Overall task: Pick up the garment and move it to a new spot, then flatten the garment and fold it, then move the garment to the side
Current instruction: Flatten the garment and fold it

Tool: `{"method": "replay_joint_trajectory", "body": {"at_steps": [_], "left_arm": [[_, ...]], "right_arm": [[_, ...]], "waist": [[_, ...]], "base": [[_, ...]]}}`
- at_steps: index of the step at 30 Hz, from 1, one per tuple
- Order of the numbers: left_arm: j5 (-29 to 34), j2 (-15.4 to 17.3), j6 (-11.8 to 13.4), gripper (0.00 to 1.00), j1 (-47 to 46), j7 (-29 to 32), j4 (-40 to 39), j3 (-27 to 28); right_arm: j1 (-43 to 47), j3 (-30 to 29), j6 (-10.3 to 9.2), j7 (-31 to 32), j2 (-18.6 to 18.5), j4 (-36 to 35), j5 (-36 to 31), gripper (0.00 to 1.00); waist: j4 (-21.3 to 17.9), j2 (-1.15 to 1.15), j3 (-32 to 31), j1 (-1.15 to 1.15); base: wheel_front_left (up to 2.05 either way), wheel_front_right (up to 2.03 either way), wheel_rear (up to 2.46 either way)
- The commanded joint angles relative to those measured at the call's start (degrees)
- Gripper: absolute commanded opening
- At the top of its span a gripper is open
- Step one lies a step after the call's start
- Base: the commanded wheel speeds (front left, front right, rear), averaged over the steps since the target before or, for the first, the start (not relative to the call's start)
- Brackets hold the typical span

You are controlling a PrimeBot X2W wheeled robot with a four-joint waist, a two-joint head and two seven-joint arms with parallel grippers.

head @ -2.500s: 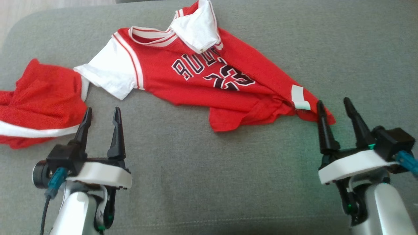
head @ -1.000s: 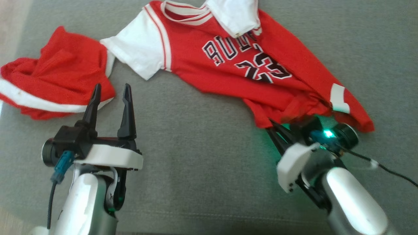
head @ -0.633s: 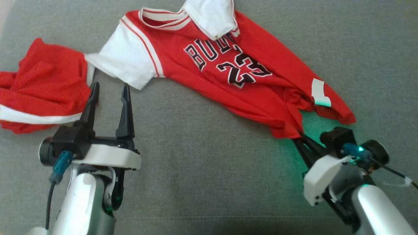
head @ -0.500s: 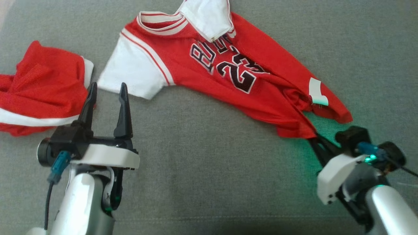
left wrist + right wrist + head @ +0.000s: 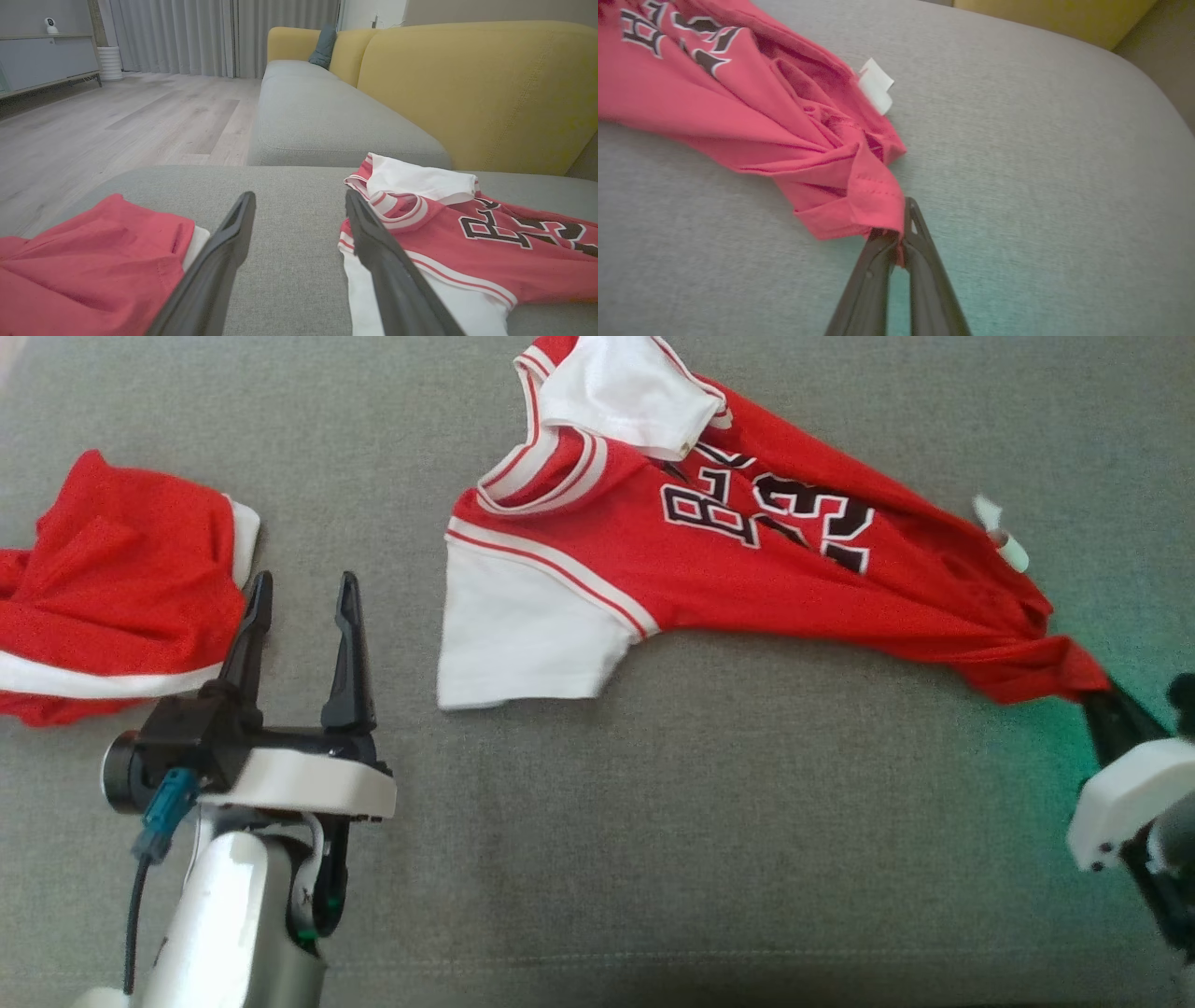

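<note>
Now: red shorts (image 5: 121, 588) bunched just left of left pincer (image 5: 304, 581), which stands apart and empty, probably waiting. Red basketball jersey (image 5: 747, 588) stretches rightward to right pincer (image 5: 900, 238), clamped on its hem corner, likely for relocating across the grey cushion (image 5: 653, 821).

The big grey cushion (image 5: 653, 821) was soft and flat, with a seam along its near edge. Two things lay on it. A red jersey (image 5: 756, 588) was stretched across the far right part. One white sleeve (image 5: 523, 639) lay flat toward the middle, and the other white sleeve (image 5: 625, 397) was flopped over the neck. The dark letters faced up. A small white tag (image 5: 1001, 539) stuck up near its bunched right end. Well apart on the left lay crumpled red shorts (image 5: 121, 579) — they had a white stripe.
</note>
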Motion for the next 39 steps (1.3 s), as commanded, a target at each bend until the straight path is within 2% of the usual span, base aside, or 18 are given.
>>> {"method": "replay_joint_trajectory", "body": {"at_steps": [1, 5, 6, 7, 8, 14, 23, 29, 39], "left_arm": [[0.7, 0.9, -0.1, 1.0, -0.9, -0.3, -2.4, 1.9], [0.7, 0.9, -0.2, 1.0, -1.2, -0.3, -2.3, 1.5], [0.7, 0.9, -0.3, 1.0, -1.3, -0.3, -2.3, 1.5], [0.7, 0.9, -0.3, 1.0, -1.4, -0.3, -2.2, 1.4], [0.7, 0.9, -0.4, 1.0, -1.4, -0.3, -2.1, 1.3], [0.7, 1.1, -0.3, 1.0, -1.0, -0.3, -1.9, 1.2], [0.5, 1.7, 0.1, 1.0, 0.4, -0.2, -1.5, 1.2], [0.4, 2.2, 0.6, 1.0, 1.5, 0.2, -1.6, 1.1], [0.7, 2.6, 1.0, 1.0, 4.2, 1.5, -2.4, -0.1]], "right_arm": [[-1.7, -0.4, -0.05, -1.2, -1.6, -1.0, -0.3, 0.0], [-5.0, -1.8, -0.05, -4.4, 0.2, 3.4, -0.8, 0.0], [-5.5, -1.8, -0.05, -5.1, 0.7, 4.3, -0.8, 0.34], [-5.8, -1.7, -0.05, -5.6, 1.3, 5.0, -1.0, 0.95], [-6.0, -1.7, -0.05, -6.3, 2.1, 5.5, -1.0, 1.0], [-4.7, -2.3, -0.05, -11.1, 6.2, 5.1, -1.1, 1.0], [1.4, -0.9, -0.05, -15.1, 12.0, -6.7, -0.2, 1.0], [2.3, 2.9, -0.05, -16.2, 13.3, -11.7, -1.1, 1.0], [3.9, 4.6, -0.05, -17.0, 14.6, -12.2, -1.4, 1.0]], "waist": [[-0.2, 0.0, 0.2, 0.0], [-0.4, 0.0, 1.1, 0.0], [-0.5, 0.0, 1.2, 0.0], [-0.6, 0.0, 1.3, 0.0], [-0.7, 0.0, 1.4, 0.0], [-1.5, 0.0, 1.0, 0.0], [-2.5, 0.0, -0.9, 0.0], [-2.8, 0.0, -2.5, 0.0], [-2.7, 0.0, -5.1, 0.0]], "base": [[0.0, 0.0, 0.0], [0.0, 0.0, 0.0], [0.0, 0.0, 0.0], [0.0, 0.0, 0.0], [0.0, 0.0, 0.0], [0.0, 0.0, 0.0], [0.0, 0.0, 0.0], [0.0, 0.0, 0.0], [0.0, 0.0, 0.0]]}}
